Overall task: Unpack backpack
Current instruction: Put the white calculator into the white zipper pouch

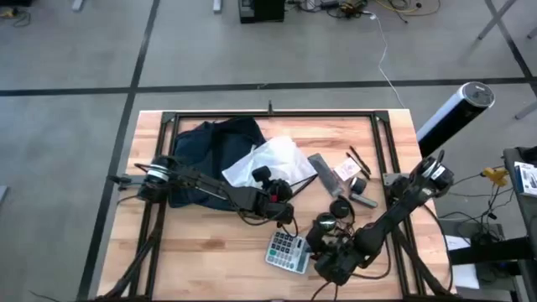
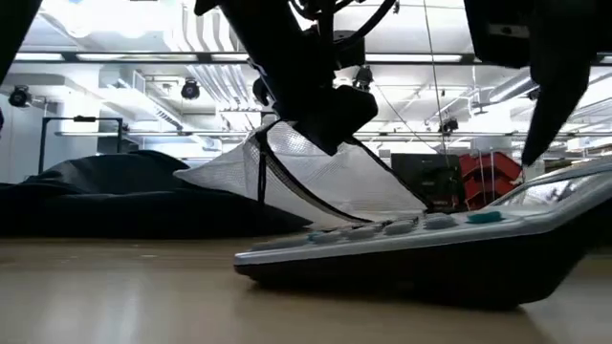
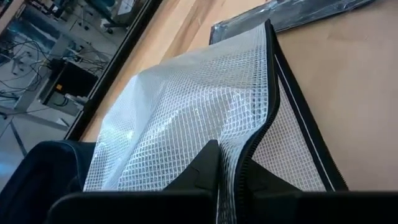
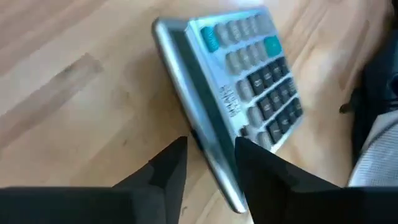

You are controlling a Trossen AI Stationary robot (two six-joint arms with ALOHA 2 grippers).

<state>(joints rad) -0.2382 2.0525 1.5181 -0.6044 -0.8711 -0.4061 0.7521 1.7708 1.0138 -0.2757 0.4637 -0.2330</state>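
Calculator [image 2: 421, 244]: closest to the low cam, near the bench's front edge, lying flat on the wood. My R gripper [image 4: 208, 155] straddles its long edge, one finger each side; looks open, so I read it as not yet gripping the calc.
L gripper [image 3: 227, 171]: clamped on the zip edge of the white mesh pouch [image 3: 199, 106], holding it lifted just beside the backpack, about mid-bench.
Backpack [image 1: 210, 159]: dark navy, slumped flat toward the back-left of the bench, partly under my L arm. Pouch corner overlaps it in the high view.
Handling, my guess: bag is soft and floppy, no frame, will sag and fold if lifted by one point. Prob light now w/ contents out. Fabric shouldn't slip much. Best hold is a seam, strap or the opening's rim; I can't see a handle from here.
Other bits: flat grey pouch [image 1: 329, 174] and small items lie toward the back-right, headphones [image 1: 329, 225] by the calc. Not fragile-looking, cables could snag.
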